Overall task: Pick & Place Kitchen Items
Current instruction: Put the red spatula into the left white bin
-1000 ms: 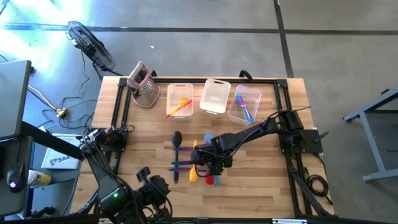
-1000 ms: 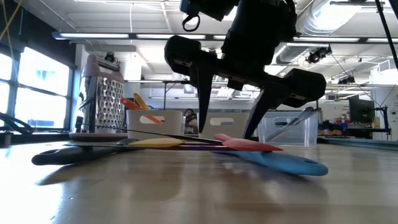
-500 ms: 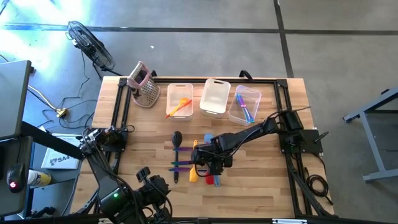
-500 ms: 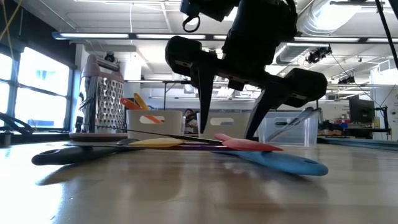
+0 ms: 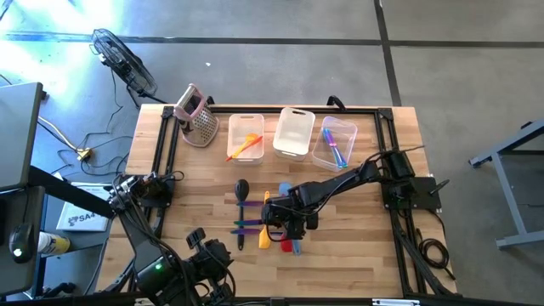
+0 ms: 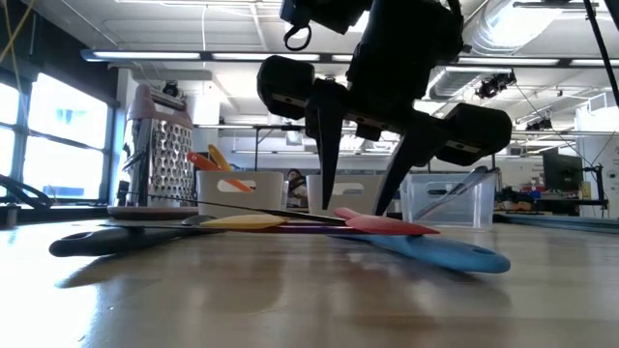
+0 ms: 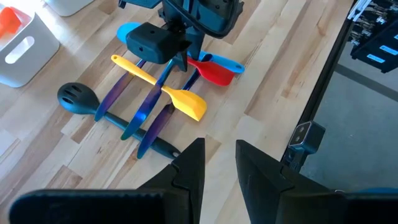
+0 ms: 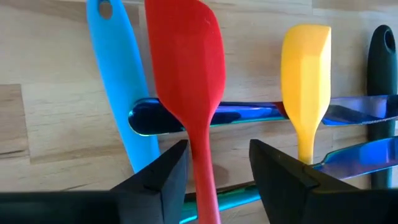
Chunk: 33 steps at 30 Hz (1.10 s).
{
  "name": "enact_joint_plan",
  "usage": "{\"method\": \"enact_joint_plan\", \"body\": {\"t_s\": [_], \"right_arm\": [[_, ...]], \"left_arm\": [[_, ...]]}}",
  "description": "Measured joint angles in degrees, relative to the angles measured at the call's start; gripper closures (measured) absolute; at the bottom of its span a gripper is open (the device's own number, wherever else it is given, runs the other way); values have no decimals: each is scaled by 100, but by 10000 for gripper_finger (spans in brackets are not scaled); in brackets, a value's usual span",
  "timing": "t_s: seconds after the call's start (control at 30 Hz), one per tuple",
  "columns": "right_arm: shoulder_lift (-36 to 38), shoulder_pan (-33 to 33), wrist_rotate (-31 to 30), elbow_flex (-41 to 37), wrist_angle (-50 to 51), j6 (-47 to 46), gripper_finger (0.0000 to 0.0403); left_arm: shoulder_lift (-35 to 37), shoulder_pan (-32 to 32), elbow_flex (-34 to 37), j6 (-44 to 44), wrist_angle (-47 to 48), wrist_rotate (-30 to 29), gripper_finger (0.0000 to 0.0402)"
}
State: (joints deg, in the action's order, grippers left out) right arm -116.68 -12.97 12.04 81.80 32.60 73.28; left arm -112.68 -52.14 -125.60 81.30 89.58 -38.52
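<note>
Right wrist view: we see the right gripper straddling the red spatula, fingers partly open on either side of its handle, not clamped. Just beside it lie the blue spatula and the yellow spatula, the yellow one over shiny cutlery. Farther off stand two white bins and a clear one. The left gripper waits near the table's front edge, its fingers slightly apart and empty.
</note>
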Motion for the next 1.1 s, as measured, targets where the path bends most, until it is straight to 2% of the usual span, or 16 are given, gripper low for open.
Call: {"method": "enact_joint_plan", "body": {"t_s": [0.23, 0.8, 1.1], "right_arm": [[-69, 61, 30, 2, -9, -134, 254], [-285, 96, -134, 0, 32, -164, 257], [-284, 22, -310, 0, 74, -257, 309]], "left_arm": [[0, 0, 0, 0, 2, 0, 316], [0, 0, 0, 0, 28, 48, 316], [0, -2, 0, 0, 46, 46, 316]]}}
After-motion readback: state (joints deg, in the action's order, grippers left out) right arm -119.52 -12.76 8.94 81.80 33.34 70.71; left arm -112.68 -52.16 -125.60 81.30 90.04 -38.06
